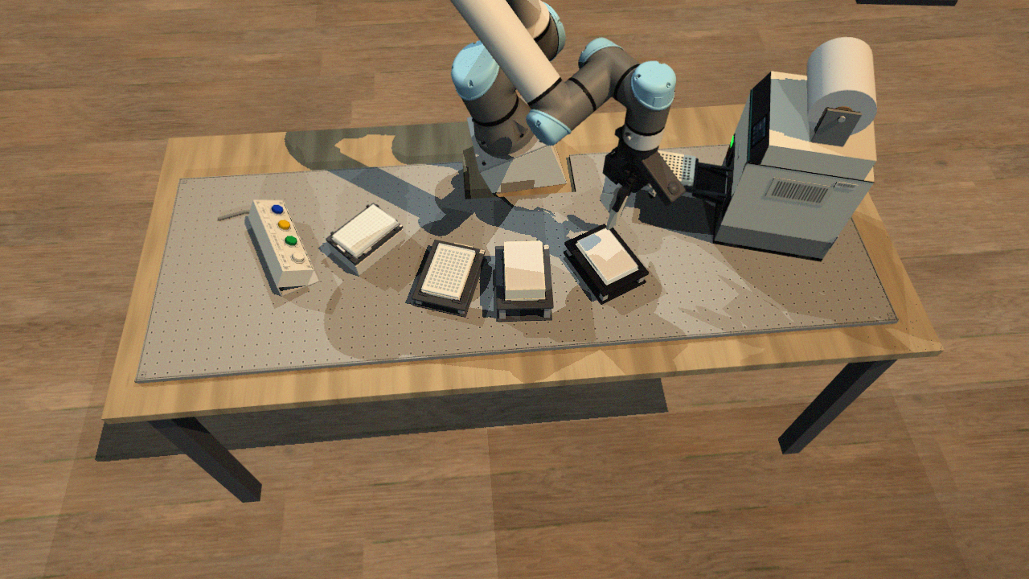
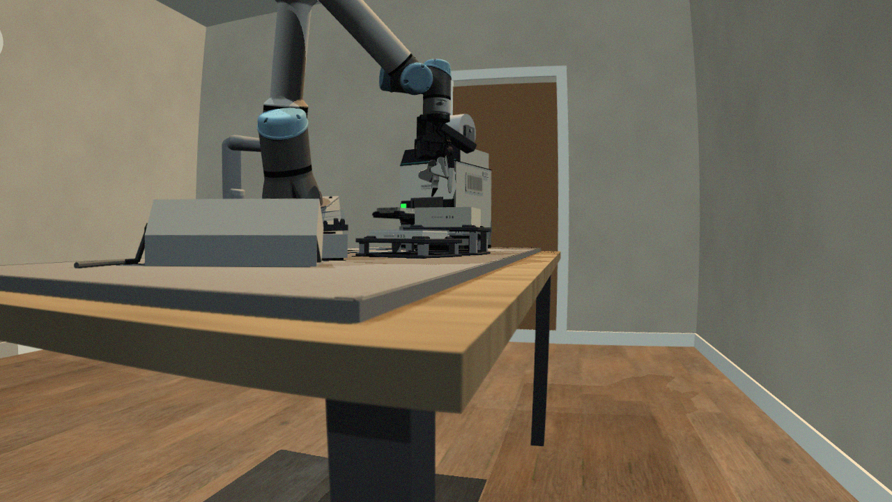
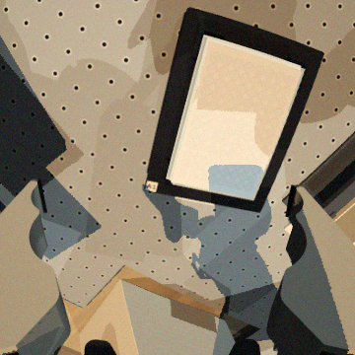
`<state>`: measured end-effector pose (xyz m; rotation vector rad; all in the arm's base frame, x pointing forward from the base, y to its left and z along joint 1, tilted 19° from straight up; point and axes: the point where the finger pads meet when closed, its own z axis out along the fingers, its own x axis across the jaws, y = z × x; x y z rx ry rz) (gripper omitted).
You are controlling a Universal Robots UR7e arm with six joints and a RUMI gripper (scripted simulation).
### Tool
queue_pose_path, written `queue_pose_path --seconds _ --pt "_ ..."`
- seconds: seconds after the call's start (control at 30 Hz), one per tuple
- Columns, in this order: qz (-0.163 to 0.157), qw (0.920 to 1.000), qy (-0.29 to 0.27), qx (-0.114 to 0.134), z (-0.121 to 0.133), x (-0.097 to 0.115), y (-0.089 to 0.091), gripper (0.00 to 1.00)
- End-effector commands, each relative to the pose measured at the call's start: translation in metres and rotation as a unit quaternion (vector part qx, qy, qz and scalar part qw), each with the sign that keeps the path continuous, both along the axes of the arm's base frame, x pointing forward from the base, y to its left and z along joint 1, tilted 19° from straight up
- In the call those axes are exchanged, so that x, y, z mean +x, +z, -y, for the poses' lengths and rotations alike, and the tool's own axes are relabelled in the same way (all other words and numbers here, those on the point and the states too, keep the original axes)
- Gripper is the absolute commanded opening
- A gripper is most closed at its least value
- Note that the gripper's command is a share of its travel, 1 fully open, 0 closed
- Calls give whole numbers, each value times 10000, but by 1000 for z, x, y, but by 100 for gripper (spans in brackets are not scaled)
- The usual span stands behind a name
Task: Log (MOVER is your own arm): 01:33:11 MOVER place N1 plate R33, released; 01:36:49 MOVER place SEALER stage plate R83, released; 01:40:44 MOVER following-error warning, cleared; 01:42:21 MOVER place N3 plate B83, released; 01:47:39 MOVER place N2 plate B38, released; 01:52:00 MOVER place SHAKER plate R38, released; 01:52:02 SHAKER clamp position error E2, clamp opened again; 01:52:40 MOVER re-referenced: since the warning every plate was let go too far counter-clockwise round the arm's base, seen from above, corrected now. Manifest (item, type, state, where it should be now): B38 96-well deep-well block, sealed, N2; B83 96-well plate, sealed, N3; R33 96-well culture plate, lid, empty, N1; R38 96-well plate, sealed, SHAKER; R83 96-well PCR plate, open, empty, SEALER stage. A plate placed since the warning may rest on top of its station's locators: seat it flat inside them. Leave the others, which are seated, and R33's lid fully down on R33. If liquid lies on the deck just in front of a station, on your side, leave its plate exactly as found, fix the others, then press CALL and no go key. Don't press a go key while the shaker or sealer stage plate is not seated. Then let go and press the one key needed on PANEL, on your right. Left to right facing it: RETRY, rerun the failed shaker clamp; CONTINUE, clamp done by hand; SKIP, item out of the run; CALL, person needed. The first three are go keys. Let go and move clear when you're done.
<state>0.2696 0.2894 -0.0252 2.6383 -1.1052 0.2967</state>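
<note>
My gripper (image 1: 617, 210) is open and empty. It hangs above the deck between the sealer stage and the rightmost nest, and shows in the side view (image 2: 441, 178) too. In the wrist view (image 3: 168, 192) both fingers frame a smooth-lidded plate (image 3: 237, 115) in a black nest (image 1: 606, 260), below and ahead of me; a blue-grey shadow covers its near end. A tall deep-well block (image 1: 522, 270) sits in the middle nest. A plate with visible wells (image 1: 450, 270) sits in the left nest. Another plate (image 1: 363, 230) lies on the shaker. An open PCR plate (image 1: 677, 166) is on the sealer stage.
The sealer (image 1: 789, 170) with its paper roll stands at the right, close to my wrist. The key panel (image 1: 282, 244) with several coloured keys stands at the left, a thin rod (image 1: 230, 213) behind it. The arm's base (image 1: 514, 169) is behind the nests.
</note>
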Motion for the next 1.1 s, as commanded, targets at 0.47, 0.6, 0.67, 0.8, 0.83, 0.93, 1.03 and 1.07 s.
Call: queue_pose_path --seconds 0.47,0.6,0.67,0.8,0.83,0.93,1.03,1.07 --pt "522 9867 -1532 144 59 52 25 82" --pt "524 9866 -1537 144 73 64 31 82" --pt "524 9866 -1537 144 77 67 32 82" --pt "524 9866 -1536 144 88 77 37 82" --pt "524 9866 -1536 144 91 80 38 82" --pt "524 9866 -1536 144 102 89 43 82" --pt "524 9866 -1536 144 104 90 44 82" --pt "556 9850 -1630 152 108 92 45 82"
